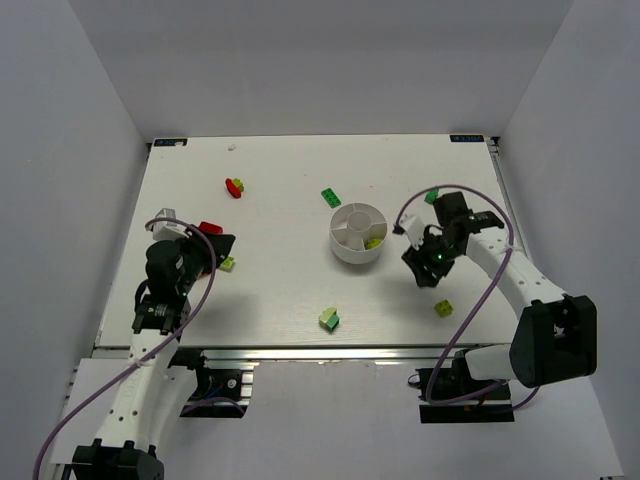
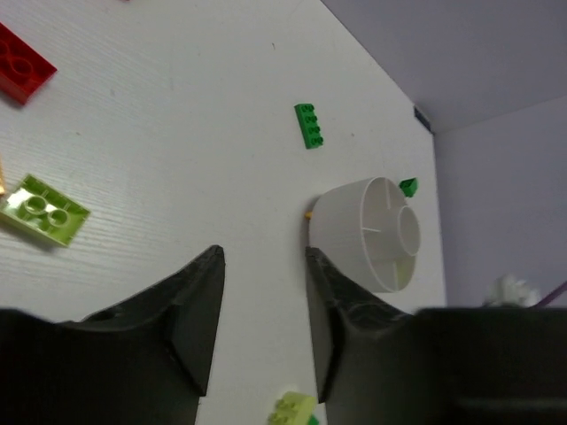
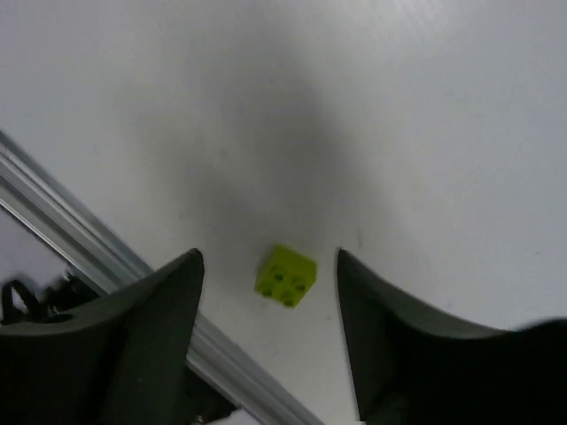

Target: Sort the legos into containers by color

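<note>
The white divided dish (image 1: 358, 232) stands mid-table with a lime brick (image 1: 373, 242) in one wedge. My right gripper (image 1: 428, 270) is open and empty, hovering above a lime brick (image 3: 285, 276) that lies between its fingertips in the right wrist view (image 3: 268, 257); that brick is near the front edge (image 1: 444, 308). My left gripper (image 1: 218, 247) is open and empty (image 2: 264, 258), pointing towards the dish (image 2: 372, 232). A red brick (image 1: 209, 228) and a lime plate (image 1: 228, 263) lie close beside it.
A dark green brick (image 1: 330, 198) lies behind the dish, another (image 1: 431, 196) by the right arm. A red brick (image 1: 235, 187) lies far left. A pale green and green piece (image 1: 328, 319) lies near the front. The metal table rail (image 3: 89, 248) runs close to the lime brick.
</note>
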